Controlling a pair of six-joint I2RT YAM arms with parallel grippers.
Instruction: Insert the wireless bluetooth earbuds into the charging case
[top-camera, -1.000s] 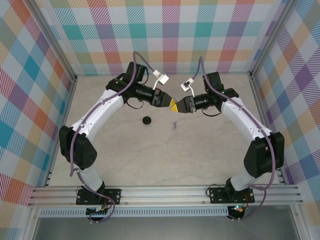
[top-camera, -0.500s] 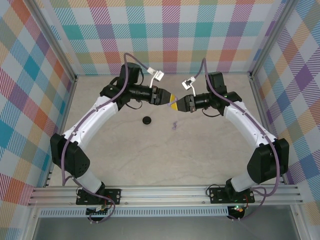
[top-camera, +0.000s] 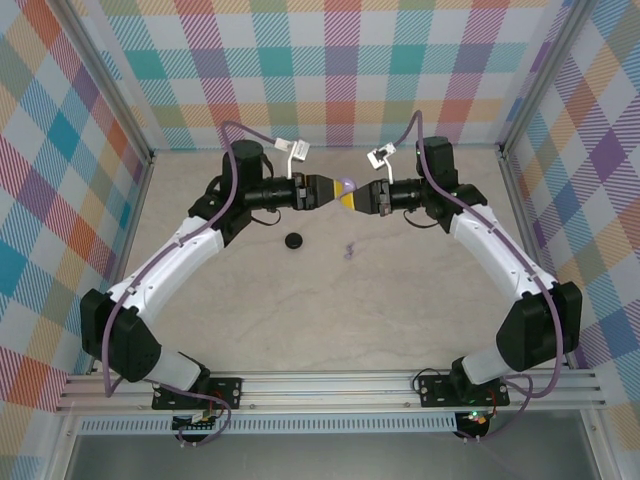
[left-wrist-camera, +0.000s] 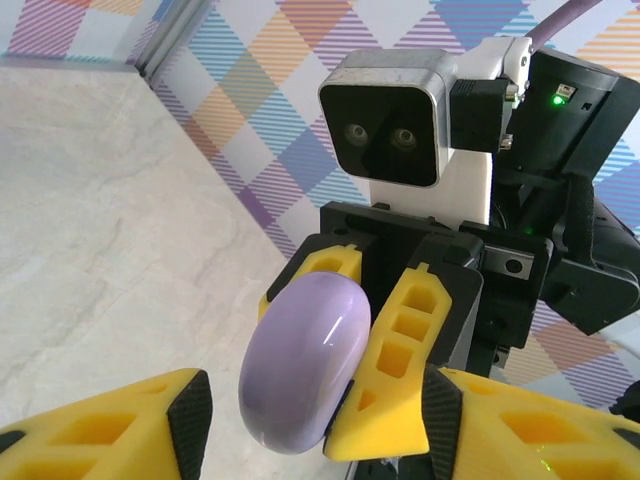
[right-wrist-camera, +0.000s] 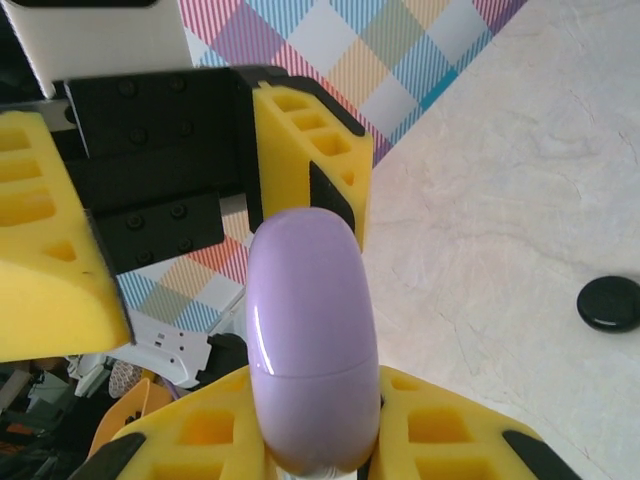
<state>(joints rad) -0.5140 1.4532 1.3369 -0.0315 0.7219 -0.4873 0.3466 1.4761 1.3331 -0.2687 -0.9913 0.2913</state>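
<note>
The lavender charging case (top-camera: 347, 185) hangs in the air near the back wall, lid shut, with my right gripper (top-camera: 353, 198) shut on it. In the right wrist view the case (right-wrist-camera: 310, 330) stands up out of my right gripper (right-wrist-camera: 320, 440). My left gripper (top-camera: 333, 190) faces it nose to nose. In the left wrist view its jaws (left-wrist-camera: 315, 435) stand open on either side of the case (left-wrist-camera: 300, 365), with a gap at the left pad. Two tiny lavender earbuds lie on the table below.
A black coin-like round piece (top-camera: 294, 240) lies on the marble tabletop left of the earbuds, and it is also at the right edge of the right wrist view (right-wrist-camera: 610, 303). Plaid walls close the back and sides. A metal rail (top-camera: 330, 385) runs along the near edge.
Both grippers have moved together toward the back wall. My left jaws have opened wider around the case. The right grip has not changed.
</note>
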